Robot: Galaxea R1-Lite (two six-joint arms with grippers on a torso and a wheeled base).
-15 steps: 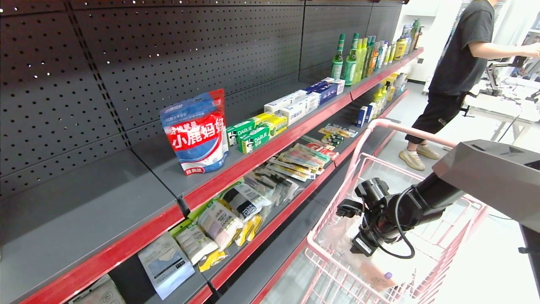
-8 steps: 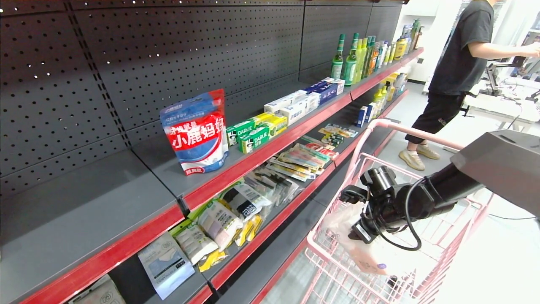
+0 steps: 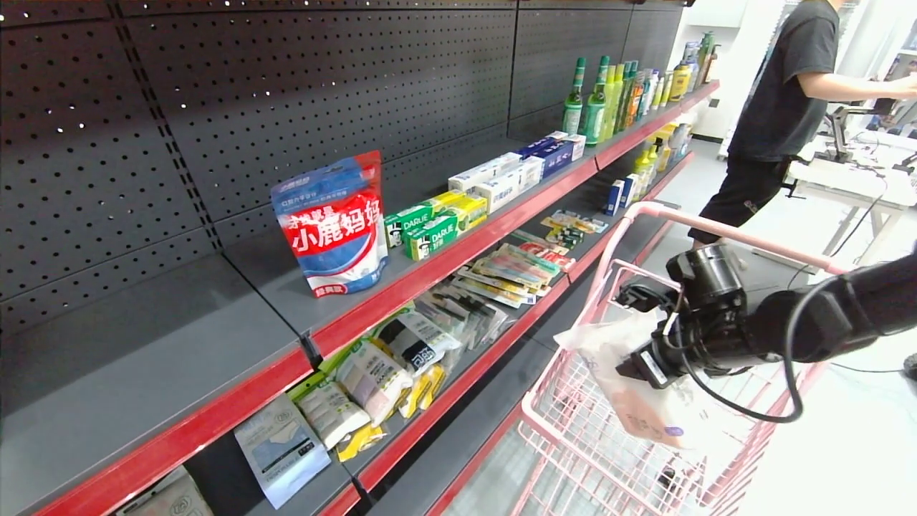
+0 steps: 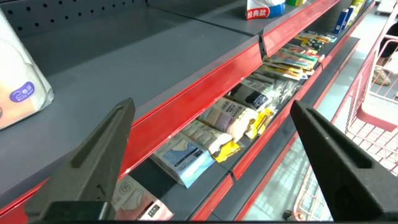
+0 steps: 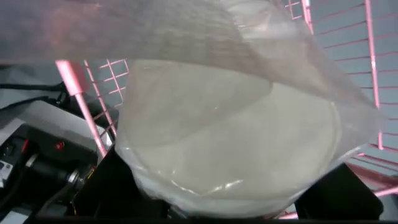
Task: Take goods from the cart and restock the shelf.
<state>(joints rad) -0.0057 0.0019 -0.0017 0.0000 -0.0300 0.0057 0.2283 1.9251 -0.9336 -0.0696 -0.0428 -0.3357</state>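
Right gripper (image 3: 634, 362), jaws pinching a clear plastic pack (image 3: 645, 412), at 4 o'clock over pink cart (image 3: 544, 430); left gripper (image 4: 211, 143) jaws spread.

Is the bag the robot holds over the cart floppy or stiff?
Probably floppy: the bag hangs loose from the right gripper, and its clear film wrinkles. It is likely light for its size, since one pinch holds it up. The smooth film might be a bit slippery.

A white surface (image 3: 849, 180) with a metal stand (image 3: 837, 132) and a dangling cable (image 3: 869, 209) stands well beyond the right end effector (image 3: 634, 333), to its right. Pale floor (image 3: 852, 459) lies lower right.
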